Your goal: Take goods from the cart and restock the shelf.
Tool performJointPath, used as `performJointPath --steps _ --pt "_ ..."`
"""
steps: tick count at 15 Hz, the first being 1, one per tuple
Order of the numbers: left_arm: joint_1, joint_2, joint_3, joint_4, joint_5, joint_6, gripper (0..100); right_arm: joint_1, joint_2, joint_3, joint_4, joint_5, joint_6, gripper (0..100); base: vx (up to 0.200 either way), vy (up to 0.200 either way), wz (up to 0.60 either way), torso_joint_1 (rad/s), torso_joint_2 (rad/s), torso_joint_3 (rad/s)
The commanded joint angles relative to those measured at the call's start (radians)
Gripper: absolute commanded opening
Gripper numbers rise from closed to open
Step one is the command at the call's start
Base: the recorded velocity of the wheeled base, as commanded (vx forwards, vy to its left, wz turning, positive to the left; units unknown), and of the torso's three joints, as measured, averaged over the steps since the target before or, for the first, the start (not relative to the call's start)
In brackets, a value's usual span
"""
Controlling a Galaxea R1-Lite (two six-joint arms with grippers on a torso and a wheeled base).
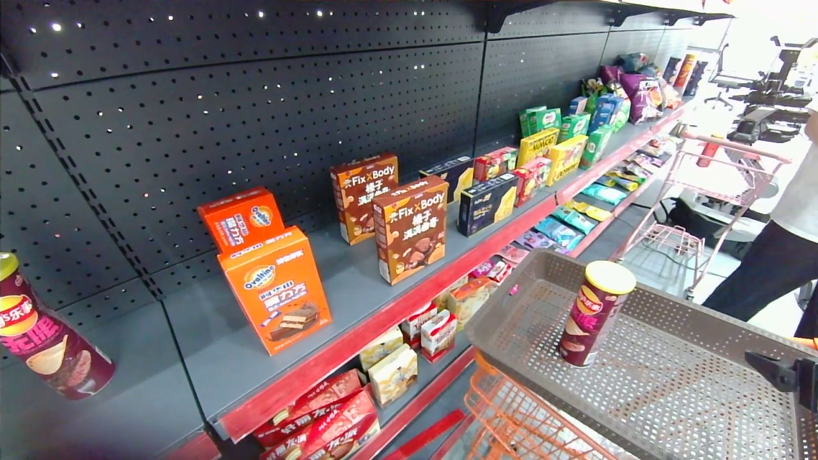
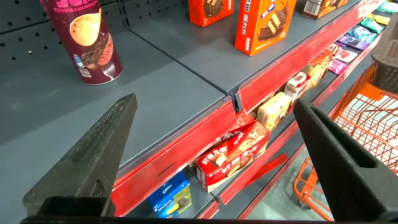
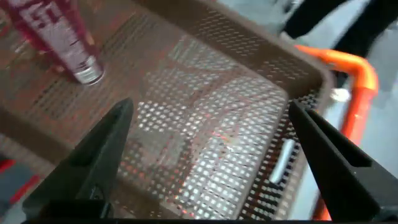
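Both empty: right gripper (image 3: 210, 106) spread wide over the cart tray (image 3: 249, 68), left gripper (image 2: 214, 102) open by the shelf (image 2: 168, 81); chip can (image 1: 595, 313) stands upright in the tray, tall and narrow, so an off-centre approach could topple and roll it.

Restocking aisle: the grey shelf board (image 1: 358, 281) in front of me runs from my nine o'clock away toward one o'clock, with a red strip along its front edge. A maroon chip can (image 1: 48, 348) stands on it at nine o'clock. At eleven o'clock two orange boxes (image 1: 275, 287) stand upright, one behind the other. Two brown boxes (image 1: 409, 227) stand the same way at twelve, and dark blue boxes (image 1: 487, 203) follow toward one o'clock. At my two o'clock the cart's grey perforated tray (image 1: 671, 383) carries a second chip can (image 1: 594, 313), upright, near its shelf-side rim.
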Motion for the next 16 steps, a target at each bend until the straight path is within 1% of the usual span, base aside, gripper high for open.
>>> performJointPath --steps 1,3,7,8,10,13,16 --pt "0.000 0.000 0.000 0.000 0.001 0.000 100 0.046 0.131 0.012 -0.049 0.053 -0.004 100 0.000 0.000 0.00 0.000 0.00 0.000" --pt "0.000 0.000 0.000 0.000 0.001 0.000 100 0.060 0.210 -0.009 -0.063 0.071 -0.004 100 0.000 0.000 0.00 0.000 0.00 0.000" --pt "0.000 0.000 0.000 0.000 0.001 0.000 100 0.074 0.357 -0.083 -0.098 0.074 -0.004 100 0.000 0.000 0.00 0.000 0.00 0.000" --pt "0.000 0.000 0.000 0.000 0.001 0.000 100 0.088 0.397 -0.112 -0.134 0.119 -0.004 100 0.000 0.000 0.00 0.000 0.00 0.000" --pt "0.000 0.000 0.000 0.000 0.001 0.000 100 0.095 0.421 -0.144 -0.144 0.208 -0.015 100 0.000 0.000 0.00 0.000 0.00 0.000" --pt "0.000 0.000 0.000 0.000 0.001 0.000 100 0.124 0.446 -0.153 -0.170 0.220 -0.036 100 0.000 0.000 0.00 0.000 0.00 0.000" --pt "0.000 0.000 0.000 0.000 0.001 0.000 100 0.166 0.486 -0.161 -0.244 0.229 -0.039 100 0.000 0.000 0.00 0.000 0.00 0.000"
